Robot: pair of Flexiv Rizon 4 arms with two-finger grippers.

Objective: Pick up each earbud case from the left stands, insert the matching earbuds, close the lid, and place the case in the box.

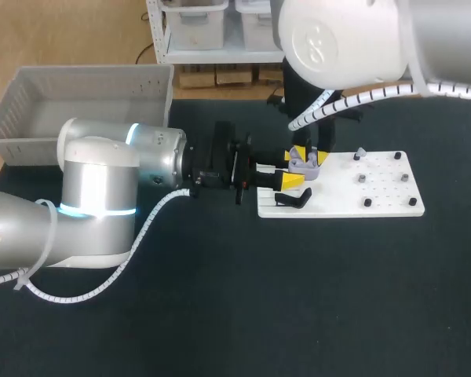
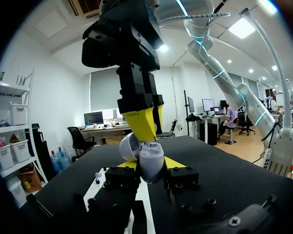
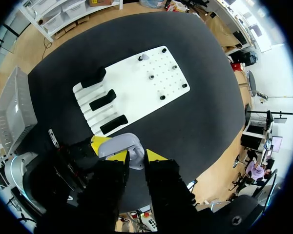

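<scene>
Case point(image 1: 304, 163), lid point(image 2: 128, 146) open, clamped in left tool point(image 2: 150, 169); right tool point(image 3: 136, 158) at lid, grip cannot be told; closing and transfer to box point(image 1: 31, 98) outstanding.

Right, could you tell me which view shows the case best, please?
The left wrist view: the case is held close up between the left gripper's jaws, lid open. The head view shows it small, under the right arm. The right wrist view shows only its top, partly behind the right gripper.
</scene>
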